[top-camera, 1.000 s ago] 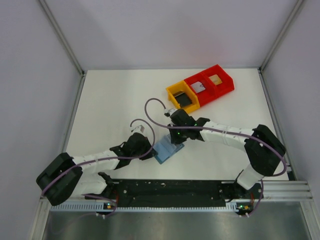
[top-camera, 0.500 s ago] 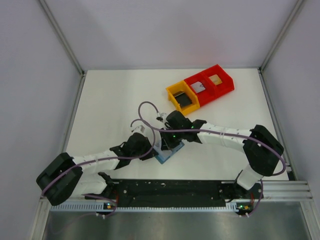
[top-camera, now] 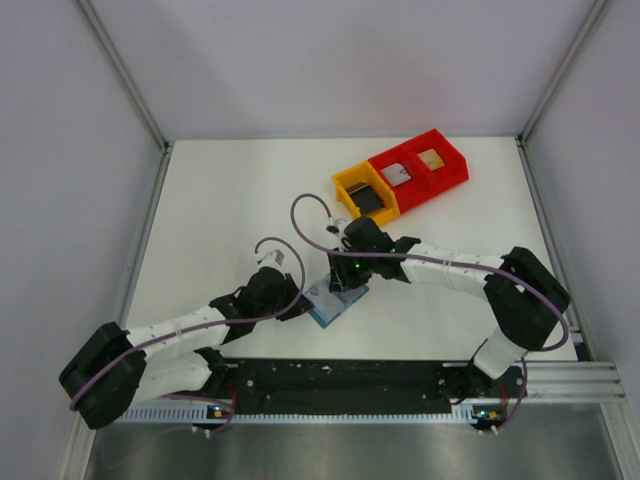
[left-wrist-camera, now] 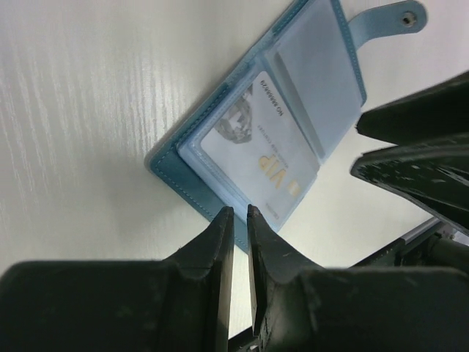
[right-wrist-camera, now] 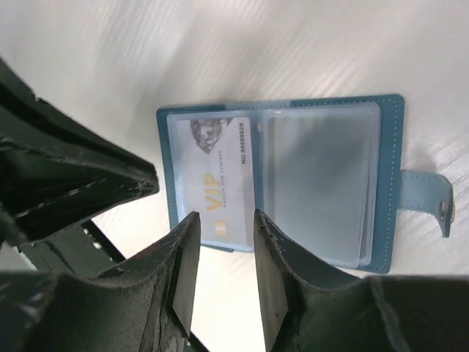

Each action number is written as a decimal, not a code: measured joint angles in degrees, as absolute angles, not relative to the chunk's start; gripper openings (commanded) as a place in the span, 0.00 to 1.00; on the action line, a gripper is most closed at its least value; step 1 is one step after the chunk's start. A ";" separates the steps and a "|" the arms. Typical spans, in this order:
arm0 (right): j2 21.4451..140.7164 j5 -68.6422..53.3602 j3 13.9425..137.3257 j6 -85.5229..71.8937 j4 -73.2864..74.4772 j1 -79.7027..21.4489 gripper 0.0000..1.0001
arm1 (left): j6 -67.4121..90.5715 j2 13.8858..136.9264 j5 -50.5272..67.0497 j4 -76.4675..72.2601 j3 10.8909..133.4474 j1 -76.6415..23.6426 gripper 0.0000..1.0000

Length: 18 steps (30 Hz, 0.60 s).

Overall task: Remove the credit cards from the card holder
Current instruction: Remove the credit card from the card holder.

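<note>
The teal-blue card holder [top-camera: 336, 306] lies open on the white table between both grippers. A white credit card marked VIP [left-wrist-camera: 256, 147] [right-wrist-camera: 212, 176] sits in one clear sleeve, and the other sleeve [right-wrist-camera: 322, 176] looks bare. My left gripper [left-wrist-camera: 239, 213] [top-camera: 300, 303] is almost shut with only a thin slit. Nothing is between its fingers, and its tips are at the holder's near edge. My right gripper [right-wrist-camera: 223, 220] [top-camera: 342, 280] hangs open over the VIP card's end, holding nothing.
At the back right stand a yellow bin [top-camera: 350, 182] holding a dark card [top-camera: 369, 201] and two red bins [top-camera: 452, 168], one with a grey card [top-camera: 398, 175] and one with a tan card [top-camera: 433, 159]. The black base rail [top-camera: 340, 378] runs along the near edge.
The right gripper's jaws have gone from shut to open above the holder, after swinging left and back. The left arm's elbow has sunk toward the lower left; its gripper stays at the holder.
</note>
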State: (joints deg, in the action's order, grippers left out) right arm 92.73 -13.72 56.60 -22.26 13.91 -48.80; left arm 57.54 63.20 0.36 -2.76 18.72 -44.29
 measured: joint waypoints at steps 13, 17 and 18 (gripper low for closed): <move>96.47 -22.46 54.04 -23.77 5.78 -44.01 0.35 | 56.18 67.18 0.16 -3.90 22.63 -43.83 0.17; 98.50 -23.94 53.98 -23.83 4.91 -43.42 0.34 | 56.03 69.87 0.16 -4.40 22.65 -43.51 0.17; 98.91 -24.34 53.98 -23.83 4.62 -43.35 0.34 | 56.03 70.39 0.16 -4.56 22.63 -43.42 0.17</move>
